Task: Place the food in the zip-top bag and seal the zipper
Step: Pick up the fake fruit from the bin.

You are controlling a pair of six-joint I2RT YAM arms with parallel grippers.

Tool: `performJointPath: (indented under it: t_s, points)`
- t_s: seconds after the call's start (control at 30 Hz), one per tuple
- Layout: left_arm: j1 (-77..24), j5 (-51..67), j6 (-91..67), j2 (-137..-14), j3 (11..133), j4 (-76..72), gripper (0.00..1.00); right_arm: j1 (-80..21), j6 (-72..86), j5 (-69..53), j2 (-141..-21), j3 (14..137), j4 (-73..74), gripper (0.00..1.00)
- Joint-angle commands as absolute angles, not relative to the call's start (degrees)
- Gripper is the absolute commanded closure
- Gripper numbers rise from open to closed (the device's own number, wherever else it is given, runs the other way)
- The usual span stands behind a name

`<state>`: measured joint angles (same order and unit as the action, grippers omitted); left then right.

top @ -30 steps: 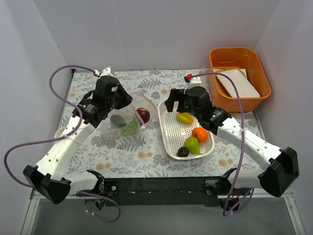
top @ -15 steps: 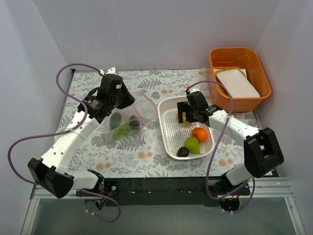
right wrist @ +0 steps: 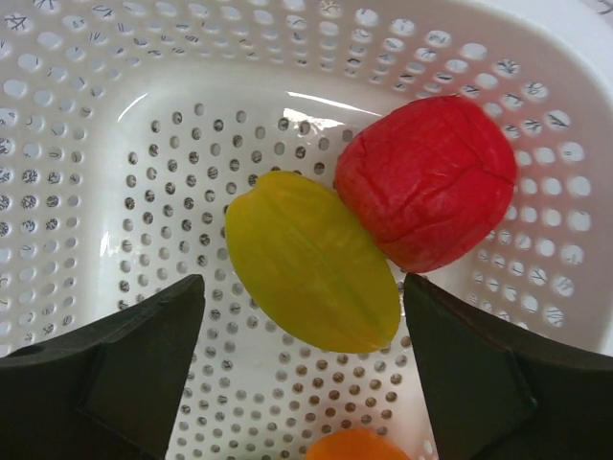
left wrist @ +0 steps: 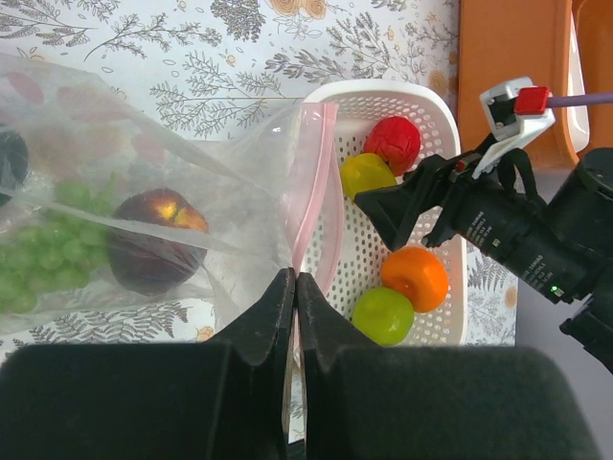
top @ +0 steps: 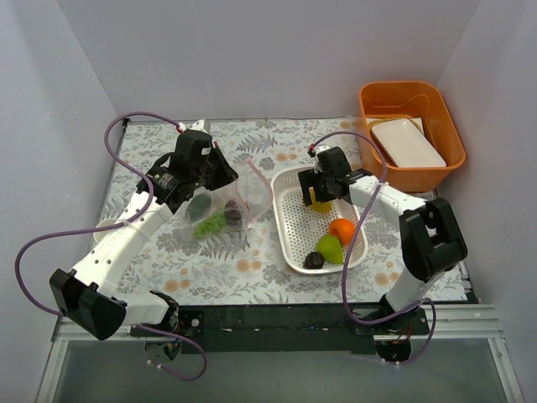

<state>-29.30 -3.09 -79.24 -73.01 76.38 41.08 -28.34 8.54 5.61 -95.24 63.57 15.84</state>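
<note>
The clear zip-top bag point(top: 220, 208) lies left of the white basket point(top: 285, 243). My left gripper point(left wrist: 295, 278) is shut on the bag's edge by the pink zipper point(left wrist: 311, 182) and holds the mouth up. Inside the bag point(left wrist: 144, 144) lie green grapes point(left wrist: 38, 254), a dark red fruit point(left wrist: 153, 244) and a dark piece point(left wrist: 8, 158). My right gripper point(right wrist: 302, 287) hangs open low in the basket point(right wrist: 144, 86), one finger on each side of the yellow piece point(right wrist: 311, 261). A red fruit point(right wrist: 426, 180) touches it. The orange point(top: 341, 229), green pear point(top: 330, 248) and dark plum point(top: 314, 261) also sit in the basket.
An orange bin point(top: 411, 126) holding a white container point(top: 408, 141) stands at the back right, close to the right arm. Grey walls close in the table on three sides. Purple cables loop from both arms.
My right gripper has dropped over the yellow piece. The dark red fruit went from the bag's mouth deeper in. My left gripper shifted the mouth slightly.
</note>
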Motion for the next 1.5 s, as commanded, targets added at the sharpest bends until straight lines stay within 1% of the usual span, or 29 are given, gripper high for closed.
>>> performJointPath:
  t_s: [0.0,0.03,0.07,0.13,0.17,0.3,0.33,0.4,0.47,0.57,0.67,0.77,1.07,1.3,1.33,1.43,1.47]
  points:
    - [-29.1,-1.8,-78.7,-71.2,75.8,40.1,1.0,-28.2,6.3,0.4,-96.9,65.8,14.7,0.13]
    - [-29.1,-1.9,-78.6,-71.2,75.8,40.2,1.0,-28.2,6.5,0.4,-96.9,65.4,14.6,0.16]
    - [-29.2,-2.0,-78.6,-71.2,75.8,40.2,1.0,-28.2,6.8,0.4,-96.9,65.1,14.5,0.21]
    - [-29.2,-2.2,-78.5,-71.1,75.4,40.3,1.0,-28.2,7.1,-1.7,-96.7,64.3,14.2,0.25]
    - [-29.2,-2.2,-78.5,-71.0,75.4,40.3,1.0,-28.2,7.4,-1.8,-96.2,63.6,14.1,0.29]
    - [-29.1,-2.2,-78.5,-71.0,75.1,40.1,1.0,-28.2,8.2,-2.5,-95.5,62.2,13.8,0.32]
    - [-29.1,-2.2,-78.5,-71.1,75.1,40.1,1.0,-28.2,8.2,-2.6,-95.5,62.1,13.9,0.32]
    - [-29.1,-2.0,-78.6,-71.1,75.1,39.9,1.0,-28.3,8.3,-3.2,-95.8,62.0,13.9,0.29]
    - [-29.1,-2.0,-78.6,-71.1,75.1,39.9,1.0,-28.3,8.3,-4.0,-95.9,62.1,13.8,0.23]
    - [-29.2,-2.0,-78.4,-71.1,75.1,39.9,1.0,-28.7,7.6,-4.5,-95.9,63.3,13.8,0.18]
    - [-29.1,-2.0,-78.4,-71.1,74.9,39.9,1.0,-29.4,6.1,-4.7,-96.4,65.0,14.4,0.16]
    - [-29.1,-2.1,-78.4,-70.8,75.0,39.9,1.0,-30.1,4.7,-1.9,-97.5,67.0,15.3,0.13]
    - [-29.1,-1.9,-78.3,-71.0,74.9,39.9,1.0,-30.6,2.6,-0.5,-101.7,70.4,16.1,0.14]
    - [-29.1,-2.0,-78.2,-70.9,74.9,40.0,1.0,-31.5,1.9,-0.3,-101.9,68.4,15.8,0.16]
    - [-29.1,-1.9,-78.3,-71.0,74.8,39.9,1.0,-31.5,1.9,-0.3,-101.9,68.1,15.7,0.17]
    - [-29.1,-1.8,-78.2,-71.2,74.8,39.8,1.0,-31.6,2.2,-0.3,-102.0,67.9,16.0,0.28]
    - [-29.1,-1.7,-78.2,-71.3,74.7,39.7,1.0,-31.6,2.3,-0.4,-102.0,67.9,16.1,0.35]
